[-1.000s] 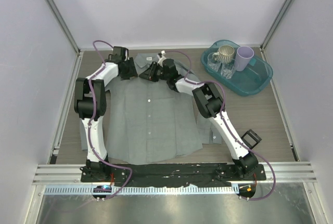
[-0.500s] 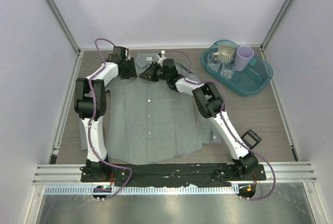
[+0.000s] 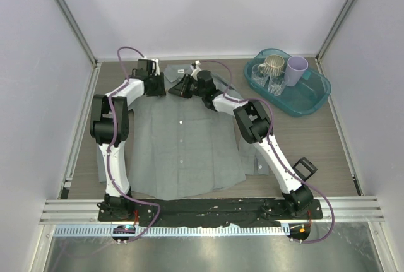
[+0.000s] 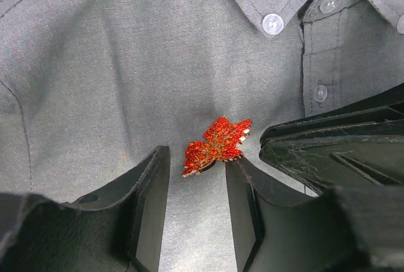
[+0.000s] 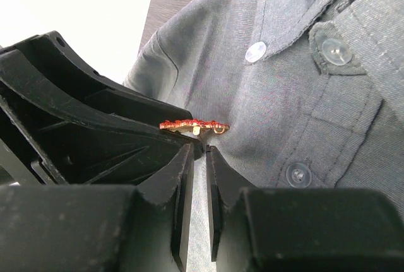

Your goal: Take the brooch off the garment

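Note:
The grey shirt (image 3: 180, 146) lies flat on the table with its collar at the far side. The red-orange brooch (image 4: 216, 146) is pinned just left of the button placket, below the collar; it also shows edge-on in the right wrist view (image 5: 192, 125). In the top view it is hidden under the grippers. My left gripper (image 4: 197, 174) is open, its fingers resting on the shirt with the brooch just past the tips, and the right finger touches the brooch's edge. My right gripper (image 5: 199, 151) is shut to a thin slit, its tips right under the brooch's rim.
The two grippers meet at the collar (image 3: 172, 86), and the right one shows in the left wrist view (image 4: 341, 139). A teal tray (image 3: 314, 100) at the far right holds a mug (image 3: 273, 65), a purple cup (image 3: 297, 69) and glasses. A small black object (image 3: 305, 168) lies right of the shirt.
The left gripper has turned slightly at the collar. The right arm and the shirt look unchanged.

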### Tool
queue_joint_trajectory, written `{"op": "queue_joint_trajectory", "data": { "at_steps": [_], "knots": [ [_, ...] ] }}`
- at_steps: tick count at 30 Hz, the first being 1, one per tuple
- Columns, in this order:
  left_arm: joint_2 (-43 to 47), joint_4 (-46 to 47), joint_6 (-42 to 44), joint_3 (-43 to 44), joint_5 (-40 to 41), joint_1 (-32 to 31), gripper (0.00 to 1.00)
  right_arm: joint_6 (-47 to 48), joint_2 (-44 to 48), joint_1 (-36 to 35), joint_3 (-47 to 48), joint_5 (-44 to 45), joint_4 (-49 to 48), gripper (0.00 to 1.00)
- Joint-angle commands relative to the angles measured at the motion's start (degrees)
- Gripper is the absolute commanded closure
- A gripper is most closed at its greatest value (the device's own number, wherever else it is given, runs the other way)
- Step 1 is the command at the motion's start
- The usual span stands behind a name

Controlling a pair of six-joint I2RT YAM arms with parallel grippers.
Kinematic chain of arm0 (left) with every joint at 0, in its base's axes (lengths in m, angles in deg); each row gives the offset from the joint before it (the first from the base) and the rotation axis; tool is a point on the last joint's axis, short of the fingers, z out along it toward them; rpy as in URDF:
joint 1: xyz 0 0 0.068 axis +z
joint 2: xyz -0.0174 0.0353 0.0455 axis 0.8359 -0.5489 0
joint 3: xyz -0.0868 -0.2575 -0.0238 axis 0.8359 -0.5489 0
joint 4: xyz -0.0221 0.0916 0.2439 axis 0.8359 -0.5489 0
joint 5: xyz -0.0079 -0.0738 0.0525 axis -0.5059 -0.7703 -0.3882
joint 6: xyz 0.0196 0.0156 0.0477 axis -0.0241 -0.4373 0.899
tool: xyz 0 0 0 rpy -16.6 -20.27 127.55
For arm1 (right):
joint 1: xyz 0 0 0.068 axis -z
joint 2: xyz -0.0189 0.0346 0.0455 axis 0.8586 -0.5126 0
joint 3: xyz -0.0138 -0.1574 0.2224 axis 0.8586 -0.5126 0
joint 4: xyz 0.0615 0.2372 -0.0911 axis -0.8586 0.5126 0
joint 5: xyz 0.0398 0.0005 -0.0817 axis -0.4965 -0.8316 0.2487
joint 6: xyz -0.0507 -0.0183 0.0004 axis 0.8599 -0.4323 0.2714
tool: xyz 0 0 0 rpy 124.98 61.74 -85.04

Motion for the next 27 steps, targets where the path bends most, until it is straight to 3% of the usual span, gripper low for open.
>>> {"op": "queue_joint_trajectory", "data": {
  "at_steps": [1,7,11,20,27],
  "knots": [
    [2.46,3.92,1.62,0.14,-1.03,-0.12,0.57,-0.12,0.21,-0.23,2.74,-0.49,-1.64,0.8],
    [2.81,1.46,2.49,1.11,0.9,-0.82,0.6,-0.03,-0.05,-0.23,3.09,-0.05,-1.29,0.8],
    [3.51,1.19,2.41,1.46,0.99,-1.0,0.53,-0.2,-0.75,-0.41,3.88,-0.14,-0.85,0.8],
    [4.21,0.84,2.49,1.81,1.25,-0.99,0.5,-0.38,-0.84,-0.49,4.06,-0.14,-0.67,0.8],
    [4.04,-0.65,1.88,3.39,1.69,-0.91,0.57,-0.91,-1.02,-0.49,4.14,-0.23,-0.93,0.8]
  ]
}}
